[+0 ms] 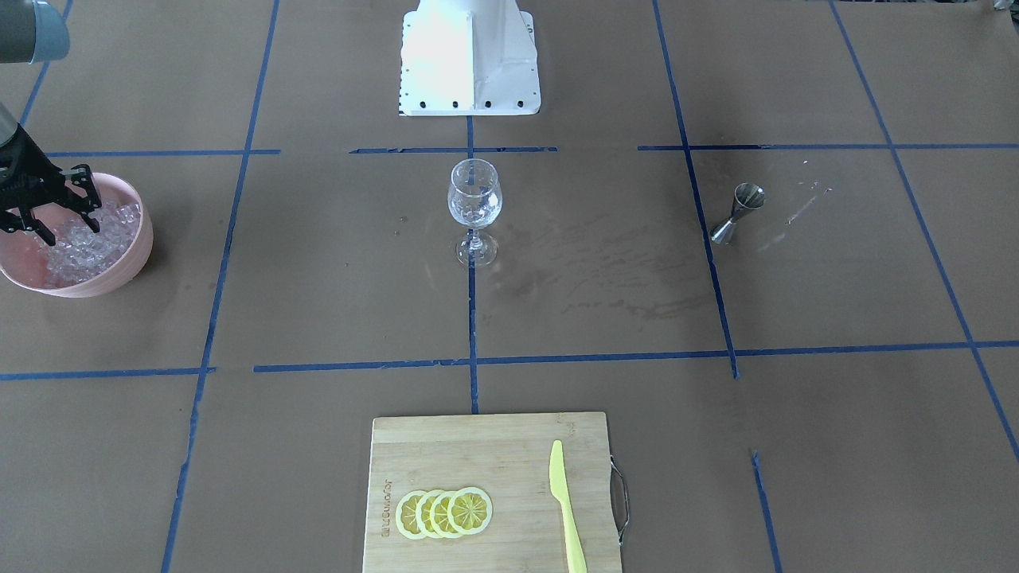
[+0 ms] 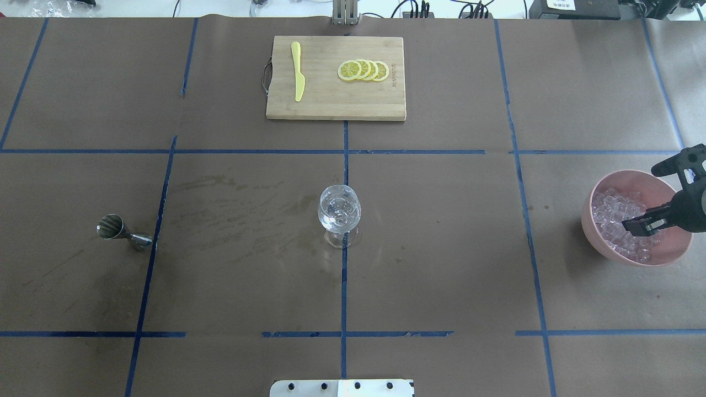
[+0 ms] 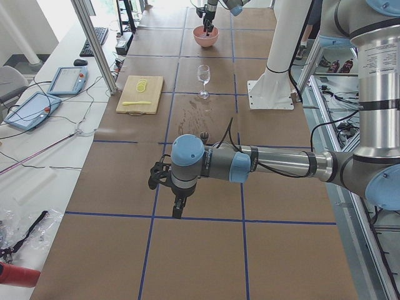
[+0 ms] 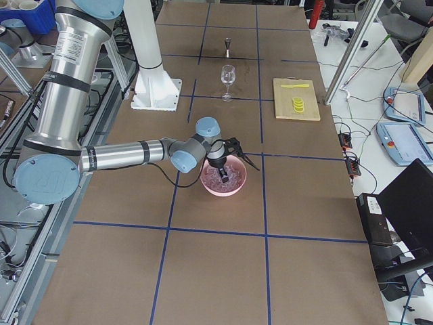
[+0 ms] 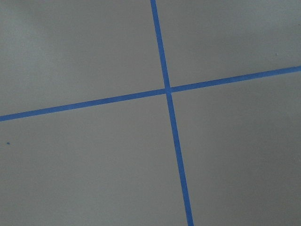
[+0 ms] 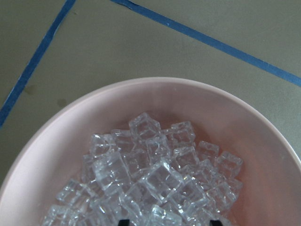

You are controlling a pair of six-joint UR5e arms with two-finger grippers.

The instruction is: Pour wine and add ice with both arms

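Observation:
My right gripper [image 2: 653,196] hangs open over the pink bowl [image 2: 634,260] at the table's right end, with its fingers spread across the heap of clear ice [image 2: 615,212]. In the right wrist view both fingertips just show at the bottom edge, and the ice [image 6: 155,179] lies between and ahead of them. The stemmed wine glass [image 2: 339,212], with something clear in it, stands at the table's centre. The wine is out of view. My left gripper [image 3: 177,206] shows only in the exterior left view, well above bare table near the robot's left end. It is open.
A steel jigger [image 2: 118,230] stands left of the glass. On the far side lies a wooden cutting board [image 2: 331,105] with lemon slices [image 2: 363,70] and a yellow knife [image 2: 298,77]. The white base block [image 1: 470,72] sits on the near side of the glass.

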